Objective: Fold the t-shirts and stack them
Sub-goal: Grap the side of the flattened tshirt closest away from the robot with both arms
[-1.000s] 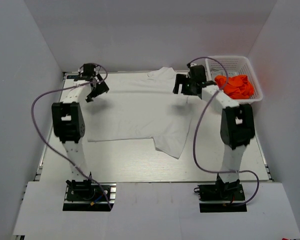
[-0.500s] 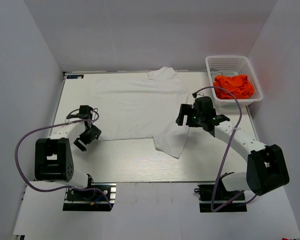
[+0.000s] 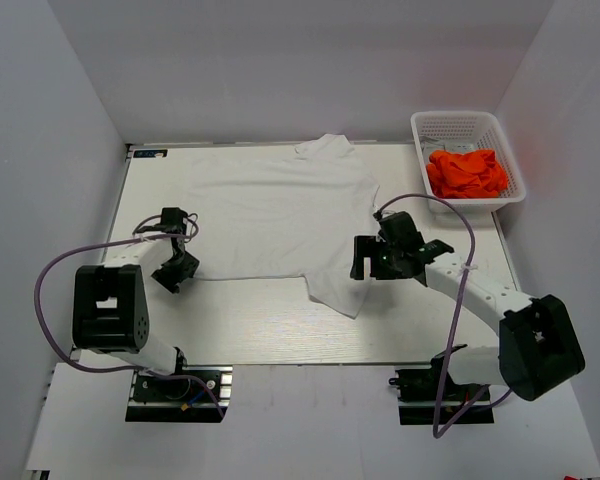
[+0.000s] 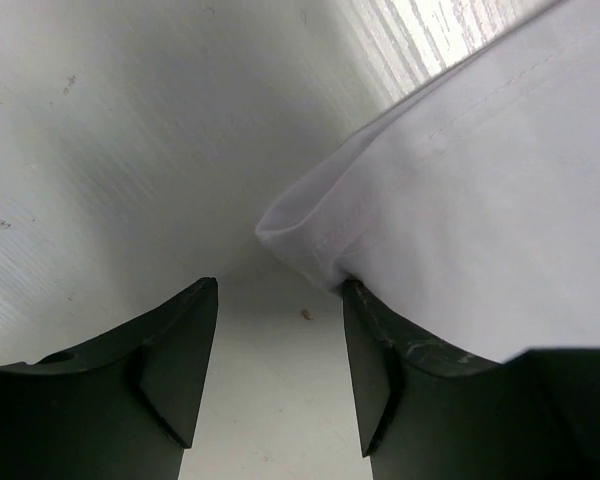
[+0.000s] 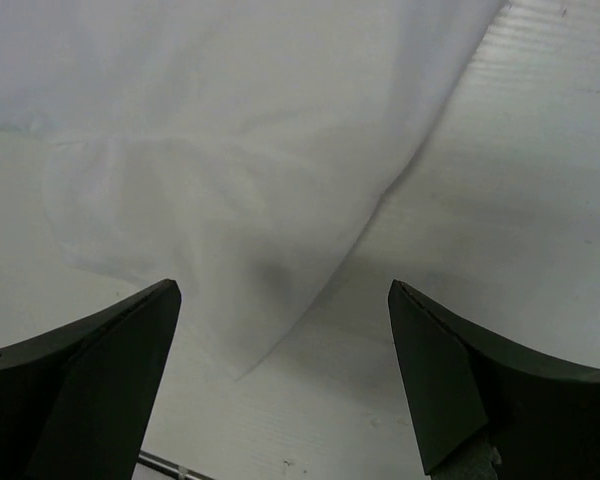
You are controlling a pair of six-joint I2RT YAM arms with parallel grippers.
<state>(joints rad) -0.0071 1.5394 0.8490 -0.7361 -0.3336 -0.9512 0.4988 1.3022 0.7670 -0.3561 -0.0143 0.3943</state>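
Cloth of the white shirt (image 3: pixel 280 215) lies spread flat on the worktop (image 3: pixel 250 320), between the two hands. The left hand (image 3: pixel 175 270) sits low at the shirt's near-left corner with its jaws apart and nothing held. In the left wrist view the hand (image 4: pixel 280 330) has the folded hem corner of the shirt (image 4: pixel 460 200) just ahead of it, in line with the gap. The hem touches the jaw on the right of that view, and bare worktop (image 4: pixel 130 150) lies ahead of the other jaw. The right hand (image 3: pixel 365 262) hangs at the shirt's right edge, beside the flap that reaches nearest the arm bases. Its jaws are spread wide and grip nothing. From the right wrist, the hand (image 5: pixel 282 300) looks down on the shirt (image 5: pixel 230 150), which lies ahead of and below it. The cloth's edge runs slantwise ahead of the gap, with bare worktop (image 5: pixel 500 200) beyond it. Well beyond the right hand, at the far right corner, the orange shirts (image 3: pixel 468 172) lie bunched in a basket (image 3: pixel 458 117).
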